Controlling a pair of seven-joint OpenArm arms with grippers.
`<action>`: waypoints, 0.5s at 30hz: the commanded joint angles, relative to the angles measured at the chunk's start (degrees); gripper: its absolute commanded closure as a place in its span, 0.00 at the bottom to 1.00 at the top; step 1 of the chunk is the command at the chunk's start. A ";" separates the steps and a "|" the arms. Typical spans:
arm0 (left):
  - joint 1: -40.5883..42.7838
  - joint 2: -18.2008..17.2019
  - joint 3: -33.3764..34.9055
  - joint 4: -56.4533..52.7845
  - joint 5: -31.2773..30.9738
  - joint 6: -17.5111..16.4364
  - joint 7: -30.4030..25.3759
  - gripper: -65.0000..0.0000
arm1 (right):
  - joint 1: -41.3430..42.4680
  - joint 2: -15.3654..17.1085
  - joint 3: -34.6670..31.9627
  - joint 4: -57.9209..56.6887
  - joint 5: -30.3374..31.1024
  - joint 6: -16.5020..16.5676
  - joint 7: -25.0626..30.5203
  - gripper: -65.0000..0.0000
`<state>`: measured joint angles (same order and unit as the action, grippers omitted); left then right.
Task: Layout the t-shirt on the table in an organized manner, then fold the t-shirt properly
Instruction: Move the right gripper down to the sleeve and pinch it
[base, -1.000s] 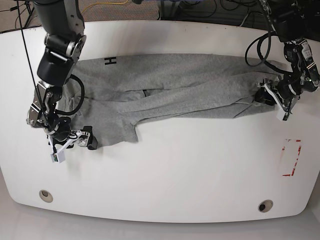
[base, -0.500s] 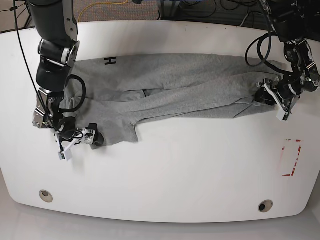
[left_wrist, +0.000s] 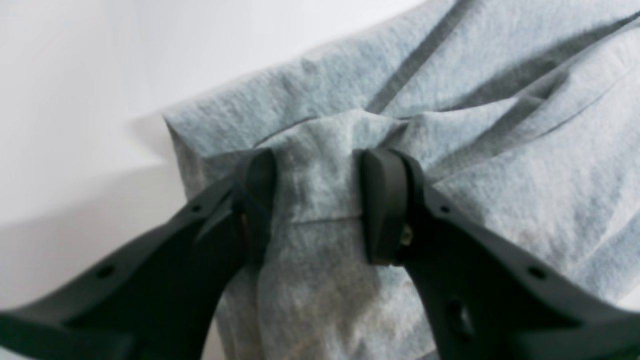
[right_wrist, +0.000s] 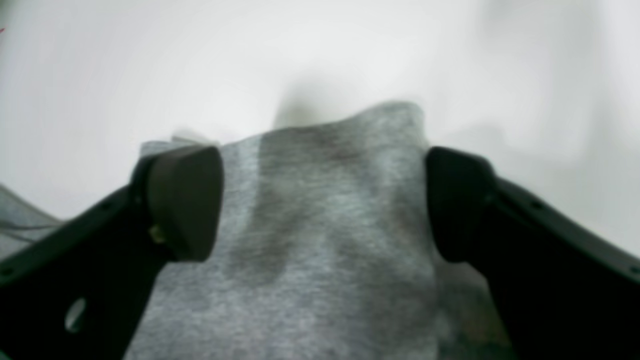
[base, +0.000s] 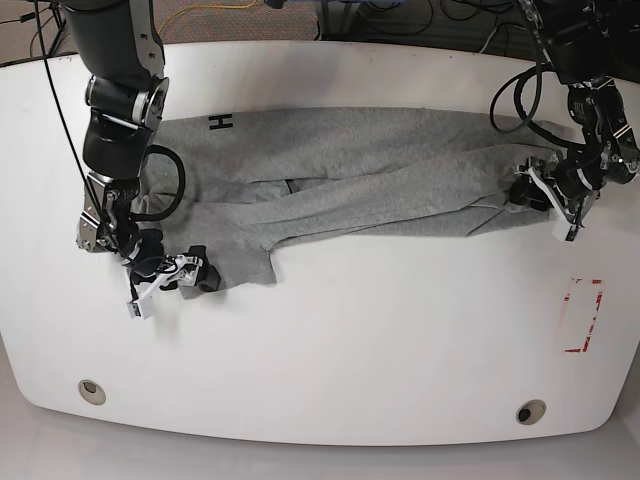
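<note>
T-shirt in left pincer

We count one t-shirt, grey, bearing one visible black printed letter near its far corner. We count one desk, white, with two round grommet holes along its near edge and one red-outlined rectangle mark. We count two arms, each carrying one end effector: the left end effector and the right end effector. Each wrist view shows two dark fingers on its end effector. Several cables lie beyond the desk's far edge; we cannot count them reliably.
</note>
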<state>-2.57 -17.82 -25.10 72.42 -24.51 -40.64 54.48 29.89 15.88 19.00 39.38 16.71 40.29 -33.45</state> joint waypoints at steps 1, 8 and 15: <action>0.24 -0.59 0.09 -0.12 2.84 0.64 2.97 0.60 | 1.01 0.69 -0.32 0.58 -0.58 -0.29 -1.05 0.25; 0.24 -0.59 0.09 -0.12 2.84 0.64 2.97 0.60 | 1.01 0.60 -5.86 0.58 -0.31 -0.29 -1.14 0.28; 0.24 -0.59 0.09 -0.12 2.93 0.64 2.97 0.60 | 1.01 0.60 -7.00 0.58 -0.49 -0.29 -1.14 0.28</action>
<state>-2.57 -17.82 -25.10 72.42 -24.49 -40.64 54.50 30.06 15.84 12.08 39.68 16.99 40.10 -32.97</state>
